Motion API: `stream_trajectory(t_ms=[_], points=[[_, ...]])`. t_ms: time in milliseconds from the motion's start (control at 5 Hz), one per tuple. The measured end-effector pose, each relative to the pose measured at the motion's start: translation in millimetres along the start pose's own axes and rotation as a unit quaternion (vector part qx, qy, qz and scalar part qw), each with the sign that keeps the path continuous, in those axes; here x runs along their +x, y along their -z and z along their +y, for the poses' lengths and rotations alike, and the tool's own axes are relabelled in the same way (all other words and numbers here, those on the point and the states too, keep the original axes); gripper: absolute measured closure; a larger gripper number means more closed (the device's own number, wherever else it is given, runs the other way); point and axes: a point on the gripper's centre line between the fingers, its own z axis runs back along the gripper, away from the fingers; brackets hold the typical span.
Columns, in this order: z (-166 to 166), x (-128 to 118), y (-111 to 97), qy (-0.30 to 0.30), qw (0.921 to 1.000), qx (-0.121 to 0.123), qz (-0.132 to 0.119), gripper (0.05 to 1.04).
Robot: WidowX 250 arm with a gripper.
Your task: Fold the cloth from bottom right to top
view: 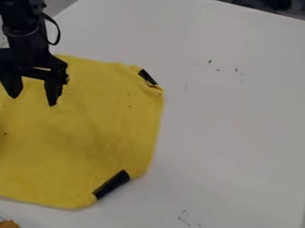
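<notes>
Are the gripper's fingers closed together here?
No, the gripper has its two fingers spread apart over the yellow cloth.

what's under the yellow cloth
Past its right and lower edges, white table shows. Whatever lies beneath the cloth itself is covered and can't be seen.

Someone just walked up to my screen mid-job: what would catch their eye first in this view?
The big yellow cloth, spread across the left of the white table, would likely draw the eye first. Next comes the black gripper at the upper left, its fingers apart against the cloth. Then two dark strips stand out on the cloth's right side: one at the upper corner, one at the lower corner.
</notes>
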Motion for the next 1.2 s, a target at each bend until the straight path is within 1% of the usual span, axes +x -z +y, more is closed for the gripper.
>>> stream_trajectory(t_ms=[200, 400, 600, 800, 1000, 1200], points=[[-28, -22, 10, 0.027, 0.9996, -0.008, 0.005, 0.084], [-50, -28, 13, 0.026, 0.9985, -0.047, 0.012, 0.084], [-68, -34, 18, 0.062, 0.9963, -0.06, 0.006, 0.084], [-85, -51, 20, 0.082, 0.9946, -0.064, -0.002, 0.084], [-104, -66, 11, 0.1, 0.993, -0.058, -0.022, 0.084], [-121, -81, 5, 0.112, 0.9915, -0.062, -0.024, 0.084]])
